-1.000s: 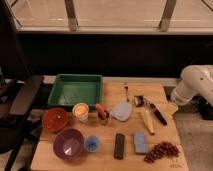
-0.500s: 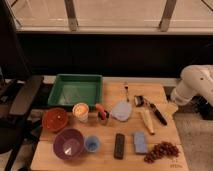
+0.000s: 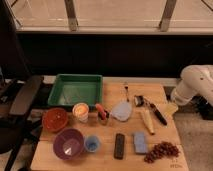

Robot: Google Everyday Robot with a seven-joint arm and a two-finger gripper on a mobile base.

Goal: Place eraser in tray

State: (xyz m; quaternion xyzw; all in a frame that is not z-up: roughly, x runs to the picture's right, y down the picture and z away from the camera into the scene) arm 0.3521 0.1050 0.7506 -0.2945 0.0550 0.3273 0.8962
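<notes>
The eraser (image 3: 119, 146) is a flat black block lying lengthwise near the front edge of the wooden table, just left of a light blue block (image 3: 140, 142). The green tray (image 3: 56, 93) sits at the table's back left; nothing shows inside it. My white arm (image 3: 196, 82) reaches in from the right. My gripper (image 3: 174, 102) is at its lower end, by the table's right edge, far from the eraser and the tray.
A red bowl (image 3: 55, 119), purple bowl (image 3: 68, 143), small blue cup (image 3: 92, 144) and white cup (image 3: 80, 111) stand front left. A grey lid (image 3: 121, 111), fork (image 3: 126, 91), black-handled utensil (image 3: 155, 111), yellow item (image 3: 147, 121) and grapes (image 3: 161, 151) lie right. A chair (image 3: 20, 100) stands left.
</notes>
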